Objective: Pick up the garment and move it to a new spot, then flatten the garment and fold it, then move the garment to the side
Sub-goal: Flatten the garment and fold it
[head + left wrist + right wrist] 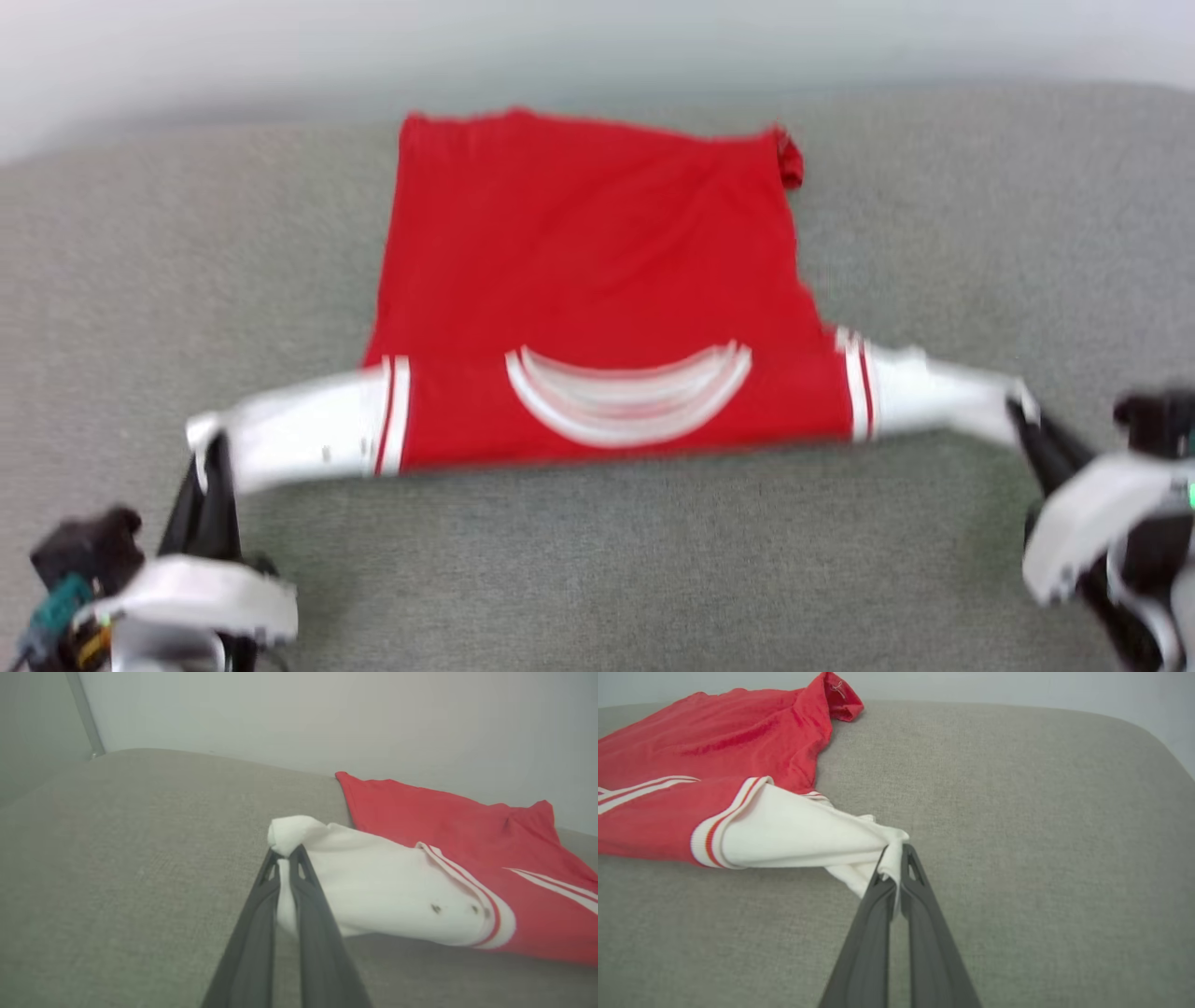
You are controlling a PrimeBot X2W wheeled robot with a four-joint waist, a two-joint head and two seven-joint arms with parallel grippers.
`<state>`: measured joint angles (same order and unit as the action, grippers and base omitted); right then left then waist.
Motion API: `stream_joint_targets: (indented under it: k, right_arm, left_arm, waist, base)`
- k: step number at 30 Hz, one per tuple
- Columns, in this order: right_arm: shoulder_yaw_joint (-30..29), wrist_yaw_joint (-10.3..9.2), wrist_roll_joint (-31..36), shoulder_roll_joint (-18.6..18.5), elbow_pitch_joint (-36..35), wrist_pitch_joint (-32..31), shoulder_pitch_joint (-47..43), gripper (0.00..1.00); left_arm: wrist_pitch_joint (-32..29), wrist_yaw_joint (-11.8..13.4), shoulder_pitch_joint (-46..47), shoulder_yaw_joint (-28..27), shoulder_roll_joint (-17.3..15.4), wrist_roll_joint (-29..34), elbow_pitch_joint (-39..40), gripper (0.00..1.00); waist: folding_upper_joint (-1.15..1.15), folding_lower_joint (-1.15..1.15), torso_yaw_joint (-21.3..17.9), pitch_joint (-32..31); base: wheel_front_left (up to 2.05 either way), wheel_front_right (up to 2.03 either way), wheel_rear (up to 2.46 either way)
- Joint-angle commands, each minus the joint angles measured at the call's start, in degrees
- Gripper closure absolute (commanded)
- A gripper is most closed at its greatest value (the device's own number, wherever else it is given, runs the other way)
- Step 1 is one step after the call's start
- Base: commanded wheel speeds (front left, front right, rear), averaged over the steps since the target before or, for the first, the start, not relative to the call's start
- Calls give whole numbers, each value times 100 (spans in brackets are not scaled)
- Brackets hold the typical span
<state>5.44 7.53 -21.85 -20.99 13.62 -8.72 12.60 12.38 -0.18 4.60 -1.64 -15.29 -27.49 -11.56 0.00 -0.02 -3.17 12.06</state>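
Note:
The garment (597,280), a red jersey with its plain back up and striped neck trim near me, lies spread on the grey cushion (597,560). Its white sleeves stretch out to both sides. My left gripper (210,448) is shut on the tip of the left white sleeve (373,886), pinched between its dark fingers (261,914). On the other side my right gripper (1022,415) is shut on the end of the right white sleeve (794,837). The sleeve ends look lifted slightly off the cushion. The far hem's right corner (840,697) is curled over.
The grey cushion's far edge (187,140) meets a pale wall (597,47) behind the jersey. Bare grey fabric runs left, right and in front of the jersey. A vertical wall corner strip (84,714) stands at the far left in the left wrist view.

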Motion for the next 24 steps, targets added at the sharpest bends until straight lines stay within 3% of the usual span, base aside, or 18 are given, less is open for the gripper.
stream_joint_targets:
  k: [1, 7, 12, 13, 14, 15, 20, 24]
  right_arm:
    - [-132, -8, 32, 86, -121, -99, -291, 100]
    - [-763, -8, 264, 751, -1018, -681, -1885, 100]
    - [-1031, -8, 456, 1089, -1393, -1350, -2881, 100]
    - [-1075, -8, 444, 1174, -1441, -1482, -3001, 84]
    - [-1057, -7, 443, 1224, -1500, -1598, -3070, 30]
    - [-1071, -6, 466, 1256, -1570, -1667, -3100, 0]
    - [-1114, -6, 492, 1284, -1795, -1801, -2884, 0]
    - [-1442, -5, 460, 1382, -1786, -1431, -2195, 0]
  left_arm:
    - [-25, 50, -157, -14, -20, 4, 61, 100]
    - [-298, 171, -1084, 90, -68, 92, 234, 100]
    - [-475, 371, -1669, 149, -28, 169, 371, 100]
    - [-502, 394, -1735, 173, -4, 178, 423, 100]
    - [-531, 427, -1785, 192, 4, 202, 471, 100]
    - [-555, 444, -1841, 224, 16, 221, 516, 100]
    - [-705, 579, -1764, 385, 55, 348, 733, 100]
    - [-659, 614, -1615, 443, 82, 393, 973, 100]
  waist:
    - [0, 2, 100, -316]
    - [0, 2, 163, -721]
    - [0, 2, 192, -1008]
    - [0, 2, 207, -1035]
    - [0, 2, 218, -1059]
    - [0, 2, 226, -1076]
    - [0, 2, 354, -1073]
    - [0, 2, 429, -869]
  base:
    - [0, 0, 0]
    - [0, 0, 0]
    - [0, 0, 0]
    - [0, 0, 0]
    - [0, 0, 0]
    - [0, 0, 0]
    - [0, 0, 0]
    - [0, 0, 0]
